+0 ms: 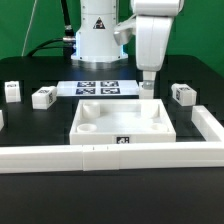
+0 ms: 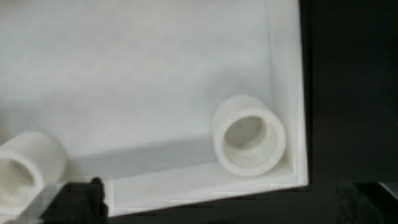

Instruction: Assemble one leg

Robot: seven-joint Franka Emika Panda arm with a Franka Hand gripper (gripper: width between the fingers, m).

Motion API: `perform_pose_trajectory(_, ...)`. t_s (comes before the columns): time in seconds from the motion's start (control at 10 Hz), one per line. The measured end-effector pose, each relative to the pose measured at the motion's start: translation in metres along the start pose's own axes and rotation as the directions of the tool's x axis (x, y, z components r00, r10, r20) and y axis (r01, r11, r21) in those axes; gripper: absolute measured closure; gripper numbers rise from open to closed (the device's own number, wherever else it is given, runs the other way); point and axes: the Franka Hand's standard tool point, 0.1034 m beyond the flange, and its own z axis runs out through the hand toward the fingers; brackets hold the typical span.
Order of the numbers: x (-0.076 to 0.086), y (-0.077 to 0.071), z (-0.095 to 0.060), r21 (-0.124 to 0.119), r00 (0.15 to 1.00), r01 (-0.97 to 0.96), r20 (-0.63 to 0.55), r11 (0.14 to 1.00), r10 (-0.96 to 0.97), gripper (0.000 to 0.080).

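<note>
Your gripper [image 1: 148, 88], jaws apart and empty, hangs low just behind the panel's [image 1: 110, 122] back right corner; drop further and you may knock the panel askew.

One arm [image 1: 152, 35] hanging vertical, wrist low.
Its gripper [image 1: 148, 88] points straight down, fingers [image 2: 79, 200] spread wide, holding nothing.
</note>
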Motion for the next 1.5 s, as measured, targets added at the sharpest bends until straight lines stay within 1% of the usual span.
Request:
perform_pose_trajectory(0.1,-0.008,-0.003,0.005,-0.004,0.999,0.051,-0.005,0.999,-0.051,0.0149)
perform_pose_trajectory(0.3,-0.03,-0.013,0.015,0.024,0.999,0.043,0.0,0.999,-0.043,0.0149)
perform_pose_trajectory(0.5,-0.026,-0.011,0.013,0.019,0.999,0.044,-0.002,0.999,-0.044,0.0149)
perform_pose_trajectory(0.7,-0.028,-0.012,0.016,0.02,0.999,0.053,-0.003,0.998,-0.053,0.0149)
perform_pose_trajectory(0.8,-0.033,-0.017,0.027,0.026,0.997,0.074,-0.008,0.997,-0.073,0.0149)
perform_pose_trajectory(0.9,-0.034,-0.021,0.035,0.035,0.997,0.072,-0.011,0.997,-0.072,0.0149)
perform_pose_trajectory(1.0,-0.034,-0.024,0.038,0.041,0.997,0.073,-0.011,0.996,-0.073,0.0149)
perform_pose_trajectory(1.1,-0.032,-0.027,0.044,0.04,0.997,0.075,-0.016,0.996,-0.074,0.0149)
perform_pose_trajectory(1.2,-0.031,-0.03,0.054,0.045,0.997,0.075,-0.021,0.996,-0.074,0.0149)
perform_pose_trajectory(1.3,-0.033,-0.032,0.061,0.055,0.997,0.071,-0.021,0.996,-0.07,0.0149)
perform_pose_trajectory(1.4,-0.034,-0.031,0.065,0.06,0.998,0.067,-0.022,0.996,-0.066,0.0149)
perform_pose_trajectory(1.5,-0.034,-0.028,0.066,0.059,0.998,0.065,-0.022,0.996,-0.064,0.0149)
